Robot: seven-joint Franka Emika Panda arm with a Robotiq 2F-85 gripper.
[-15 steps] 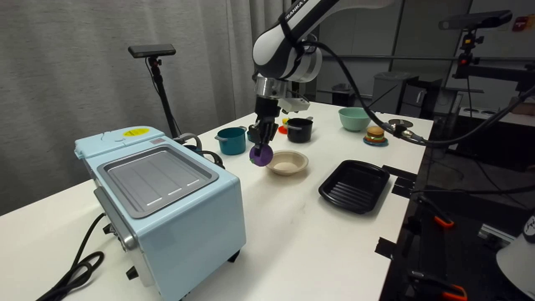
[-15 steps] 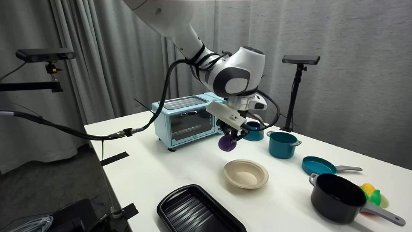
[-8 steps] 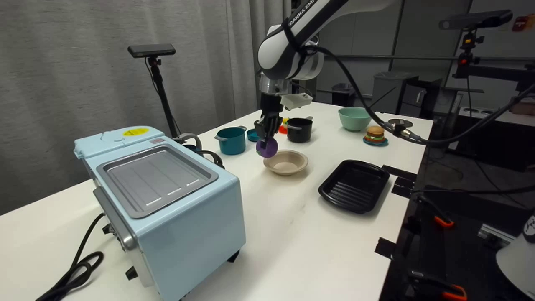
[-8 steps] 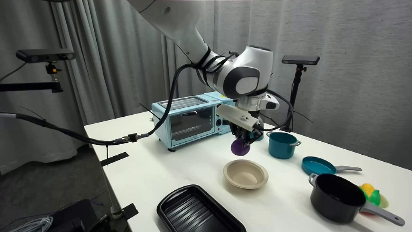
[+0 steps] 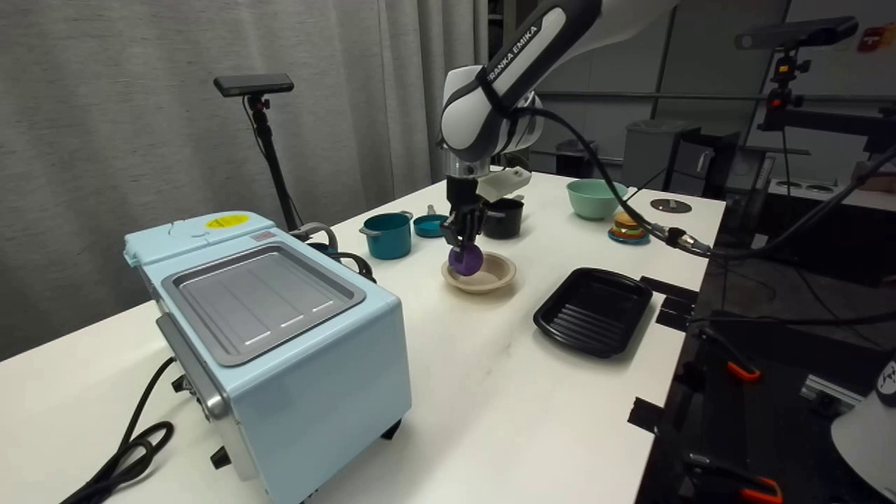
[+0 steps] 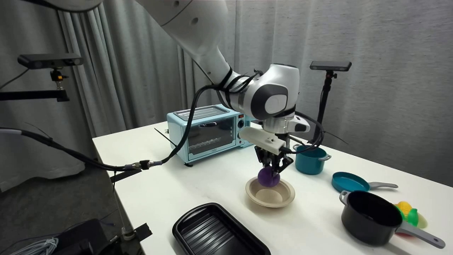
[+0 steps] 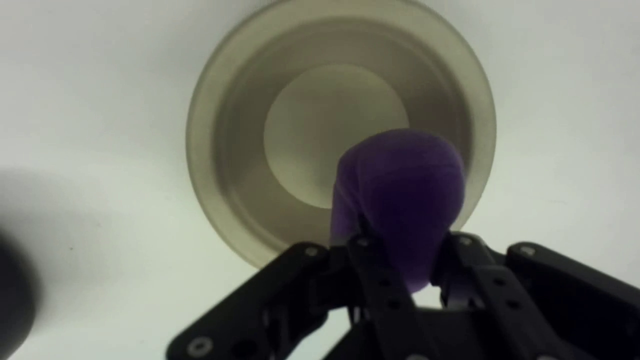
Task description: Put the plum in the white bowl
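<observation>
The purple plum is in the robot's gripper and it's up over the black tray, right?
Not quite. The purple plum is in the gripper, but it is over the white bowl, not the black tray. The wrist view shows the bowl below the plum; in both exterior views the tray sits apart from the bowl.

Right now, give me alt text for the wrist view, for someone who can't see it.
A black gripper holds a purple plum, partly hiding the lower right of a round, cream bowl on a white table. At the left edge is a blurred dark shape, too cropped to identify.
</observation>
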